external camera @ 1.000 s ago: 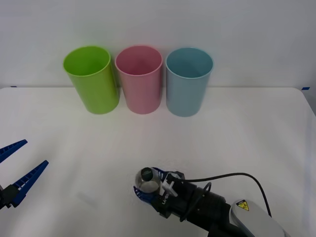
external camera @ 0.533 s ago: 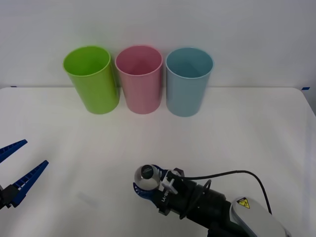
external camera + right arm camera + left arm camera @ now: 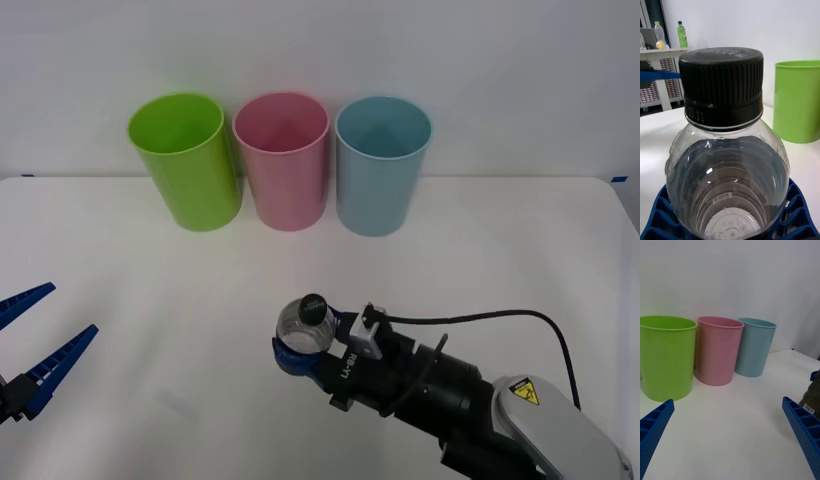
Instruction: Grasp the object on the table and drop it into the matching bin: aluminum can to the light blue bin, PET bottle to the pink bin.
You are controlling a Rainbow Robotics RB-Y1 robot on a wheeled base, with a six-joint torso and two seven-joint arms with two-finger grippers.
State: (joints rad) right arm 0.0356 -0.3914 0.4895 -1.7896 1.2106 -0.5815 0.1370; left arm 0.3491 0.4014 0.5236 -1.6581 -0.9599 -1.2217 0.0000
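The right gripper [image 3: 297, 352], clamped on the bottle [image 3: 304, 326], has apparently lifted it off the table's [image 3: 520, 260] near edge; pink bin [image 3: 283, 160] next. Left gripper [image 3: 30, 345] idles, spread wide.

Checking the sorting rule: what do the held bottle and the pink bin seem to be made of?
The PET bottle in the right gripper looks like clear glossy plastic: see-through ribbed walls, with a matte black ridged cap. The pink bin looks like smooth, opaque moulded plastic with a soft sheen.
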